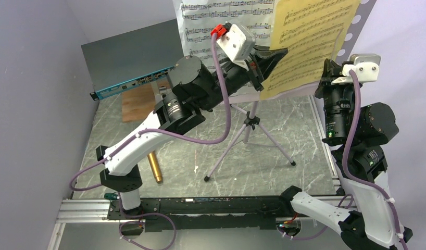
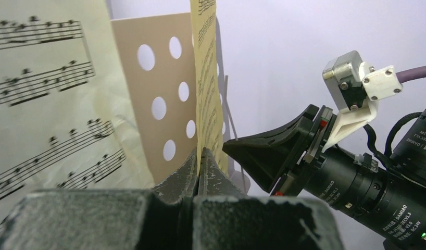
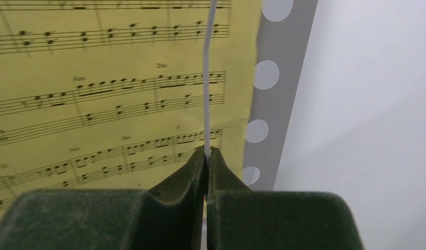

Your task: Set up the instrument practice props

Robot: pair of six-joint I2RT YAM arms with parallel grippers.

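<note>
Left gripper (image 2: pixel 199 154) pinches the yellow music sheet (image 2: pixel 205 78) by its edge; right gripper (image 3: pixel 207 152) squeezes a thin white strip (image 3: pixel 208 78) lying across it.

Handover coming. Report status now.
Left gripper shut on yellow sheet edge. Right gripper shut on thin white strip over it. Gold microphone flat on table.

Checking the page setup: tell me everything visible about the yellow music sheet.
The yellow music sheet is thin paper printed with black staves and notes, standing upright against the lilac perforated stand, beside the white sheet. The left gripper pinches its edge; a thin white strip, in the right gripper, crosses its front.
</note>
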